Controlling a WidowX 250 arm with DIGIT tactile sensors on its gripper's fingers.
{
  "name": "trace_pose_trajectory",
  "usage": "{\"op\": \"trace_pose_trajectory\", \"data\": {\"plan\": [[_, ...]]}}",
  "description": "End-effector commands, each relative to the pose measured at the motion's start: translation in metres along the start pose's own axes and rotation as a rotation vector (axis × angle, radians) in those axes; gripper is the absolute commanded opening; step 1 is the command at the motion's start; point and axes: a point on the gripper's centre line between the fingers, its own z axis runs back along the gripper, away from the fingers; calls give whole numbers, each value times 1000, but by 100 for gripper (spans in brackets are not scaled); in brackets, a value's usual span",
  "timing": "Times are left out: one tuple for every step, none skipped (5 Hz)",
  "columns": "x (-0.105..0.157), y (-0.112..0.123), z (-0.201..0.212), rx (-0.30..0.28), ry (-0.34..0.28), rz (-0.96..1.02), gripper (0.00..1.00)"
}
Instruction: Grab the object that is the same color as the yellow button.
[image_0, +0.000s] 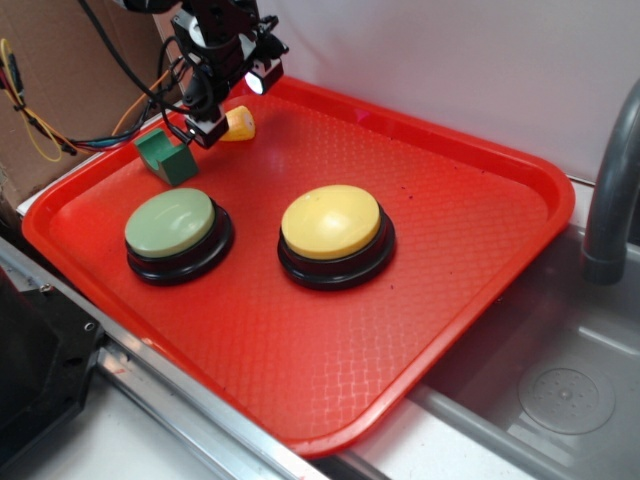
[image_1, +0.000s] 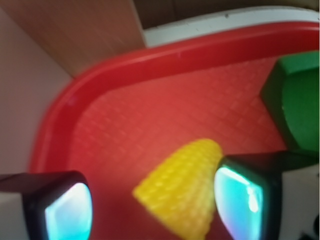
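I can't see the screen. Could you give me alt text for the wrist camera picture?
A small yellow toy corn tip lies on a red tray between the gripper's two black fingers, close against the right-hand one and not yet clamped. Part of a green block shows at the right edge, and the tray's raised rim curves across the top.

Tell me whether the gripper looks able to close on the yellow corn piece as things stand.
Probably yes. The gripper is open with the corn piece between its fingers; the green block sits just beside one finger but not between them.
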Motion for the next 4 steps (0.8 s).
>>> {"op": "trace_pose_trajectory", "data": {"plan": [[19, -3, 2, 26, 19, 14, 91], [20, -4, 3, -2, 37, -11, 16], [20, -8, 15, -17, 58, -115, 6], [18, -13, 37, -66, 111, -267, 3]]}}
